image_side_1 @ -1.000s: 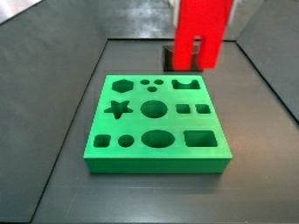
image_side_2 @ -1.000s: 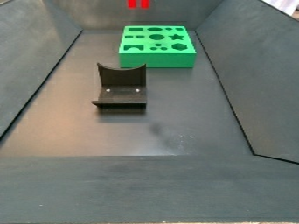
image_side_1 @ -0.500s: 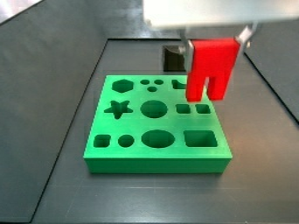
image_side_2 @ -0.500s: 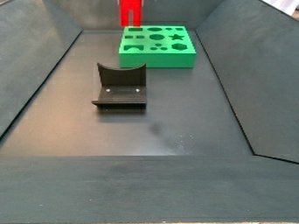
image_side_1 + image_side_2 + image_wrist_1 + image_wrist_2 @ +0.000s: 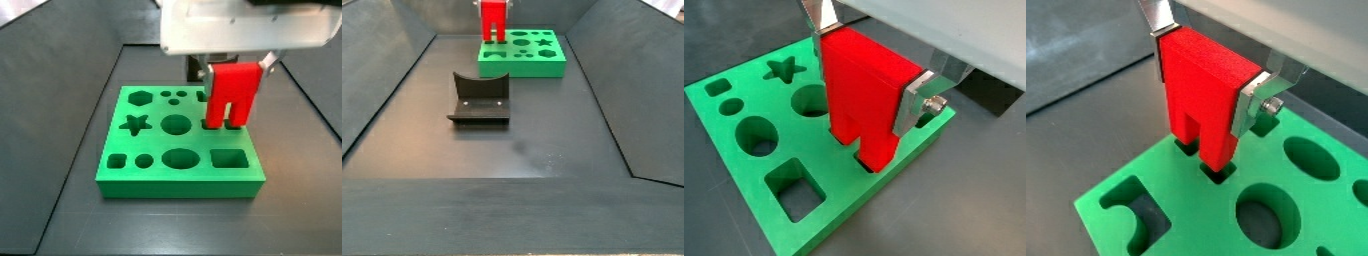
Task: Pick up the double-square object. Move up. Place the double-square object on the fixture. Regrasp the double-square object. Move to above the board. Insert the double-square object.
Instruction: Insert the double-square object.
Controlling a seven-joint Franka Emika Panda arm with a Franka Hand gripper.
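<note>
1. Gripper (image 5: 1207, 75) clamped on the double-square object (image 5: 1203, 95), silver finger plates pressing its two opposite flanks in both wrist views.
2. Double-square object hangs upright, prongs down, over the board (image 5: 150, 150); in a side view its prongs stand at the pair of small square holes (image 5: 221, 124) at the board's 3 o'clock edge.
3. Prong tips in a wrist view (image 5: 1215, 165) reach the mouths of those holes; how deep they sit cannot be told.
4. Board lies flat on the dark floor (image 5: 543, 140), its star hole (image 5: 134, 124) at 9 o'clock and its big round hole (image 5: 177, 124) at centre.
5. Fixture (image 5: 478, 97) stands well apart from the board in a side view, at 7 o'clock from it, nothing on it.
</note>
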